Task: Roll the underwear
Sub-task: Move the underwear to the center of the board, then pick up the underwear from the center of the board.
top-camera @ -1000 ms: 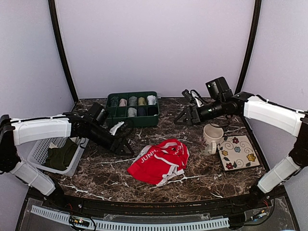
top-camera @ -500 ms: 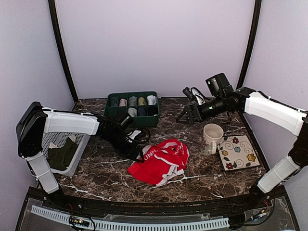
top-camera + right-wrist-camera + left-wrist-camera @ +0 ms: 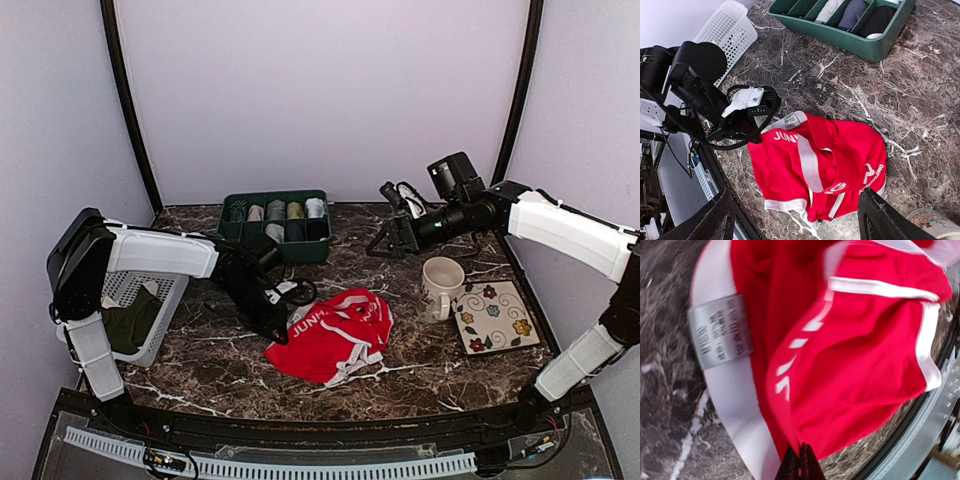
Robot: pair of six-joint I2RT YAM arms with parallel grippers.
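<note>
The red underwear (image 3: 335,340) lies crumpled in the middle of the marble table, its white waistband and "JUN" lettering turned left. My left gripper (image 3: 283,322) is at its left edge, shut on a fold of the red fabric by the waistband. The left wrist view shows the dark fingertips (image 3: 790,466) pinched on the underwear (image 3: 865,355), with the grey care label (image 3: 722,332) just ahead. My right gripper (image 3: 385,240) hovers open above the back of the table, right of centre. It looks down on the underwear (image 3: 780,170) and the left gripper (image 3: 747,135), and holds nothing.
A green divided tray (image 3: 277,250) of rolled garments stands at the back. A white basket (image 3: 88,312) with a dark olive garment (image 3: 125,325) sits at the left. A mug (image 3: 440,285) and a floral coaster (image 3: 493,317) are at the right.
My left arm swung right and down to the underwear's left edge, and its jaws closed on the fabric. The right gripper barely shifted and stayed open.
</note>
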